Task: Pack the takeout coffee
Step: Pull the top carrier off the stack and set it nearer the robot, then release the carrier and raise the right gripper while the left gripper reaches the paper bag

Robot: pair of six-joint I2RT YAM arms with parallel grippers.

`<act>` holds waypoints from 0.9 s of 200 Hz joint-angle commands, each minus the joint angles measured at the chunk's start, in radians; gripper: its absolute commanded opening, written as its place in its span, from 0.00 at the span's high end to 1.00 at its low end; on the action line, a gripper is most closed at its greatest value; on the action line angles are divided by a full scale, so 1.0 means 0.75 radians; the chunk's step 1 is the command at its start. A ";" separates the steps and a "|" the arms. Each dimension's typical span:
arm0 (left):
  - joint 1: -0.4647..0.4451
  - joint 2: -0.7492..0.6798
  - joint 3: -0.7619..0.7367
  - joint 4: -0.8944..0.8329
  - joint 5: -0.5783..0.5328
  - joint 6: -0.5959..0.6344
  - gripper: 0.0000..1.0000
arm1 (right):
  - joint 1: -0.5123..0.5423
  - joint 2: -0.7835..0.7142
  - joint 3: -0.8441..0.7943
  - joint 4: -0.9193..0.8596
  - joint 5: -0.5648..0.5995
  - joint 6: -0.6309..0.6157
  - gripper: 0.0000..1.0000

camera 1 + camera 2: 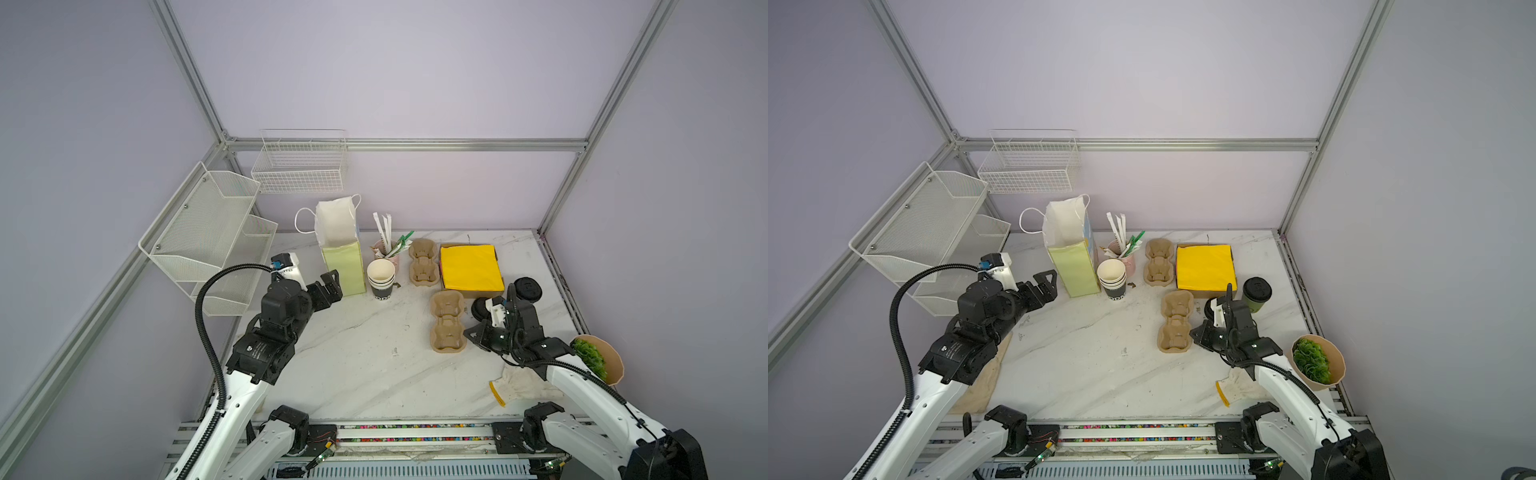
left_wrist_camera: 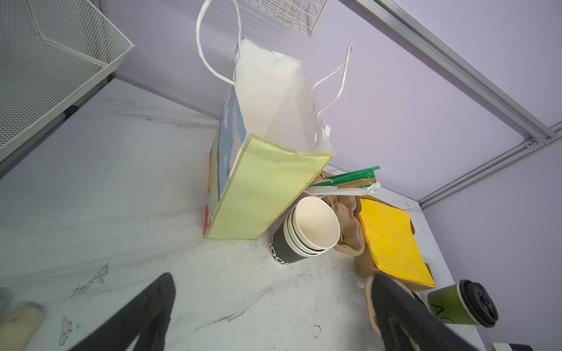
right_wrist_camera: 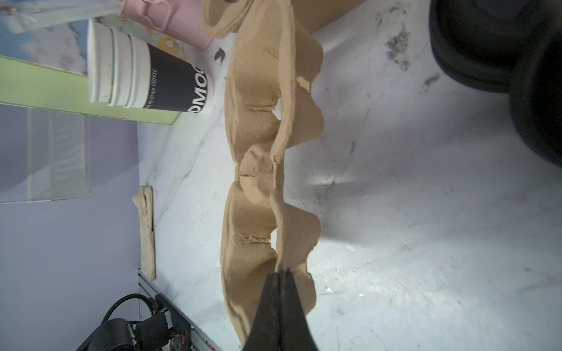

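The left arm comes in from the near left with its elbow raised, and the left pincer [image 1: 329, 284] hangs released, jaws spread wide, above the desk [image 1: 353, 370] just left of the upright paper bag [image 1: 341, 266]. The right arm lies low from the near right. Its right pincer [image 3: 281, 275] is clenched on the thin right rim of the near carrier [image 1: 446, 326], whose edge runs straight into the closed tips in the right wrist view. The coffee [image 1: 1257, 297], a green cup under a black lid [image 1: 528, 288], stands upright on the right of the desk. It is just beside the near right corner of the yellow napkins [image 1: 471, 268], beyond the right wrist and apart from both pincers. In a top view the right arm covers the cup's body and only the lid shows; in the right wrist view it is a dark blur cut off at the edge. A small dark round shape by the right wrist is too unclear to name. Stacked cups [image 1: 380, 278] sit against the bag's right side, between the left pincer and the coffee. The straw cup [image 1: 388, 249] and far carrier [image 1: 424, 264] stand behind them. A plant bowl [image 1: 598, 359] and a glove [image 1: 523, 386] lie near right, wire racks [image 1: 208, 237] far left.
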 commanded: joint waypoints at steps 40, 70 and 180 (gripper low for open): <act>0.010 0.006 -0.013 0.019 -0.035 -0.012 0.00 | 0.003 0.195 0.036 0.052 0.201 -0.015 1.00; 0.010 0.015 -0.013 0.019 -0.035 -0.008 0.00 | -0.019 0.230 0.066 -0.007 0.264 -0.003 1.00; 0.012 0.088 0.079 -0.030 -0.025 -0.016 0.00 | -0.068 0.225 0.252 -0.214 0.356 -0.091 0.52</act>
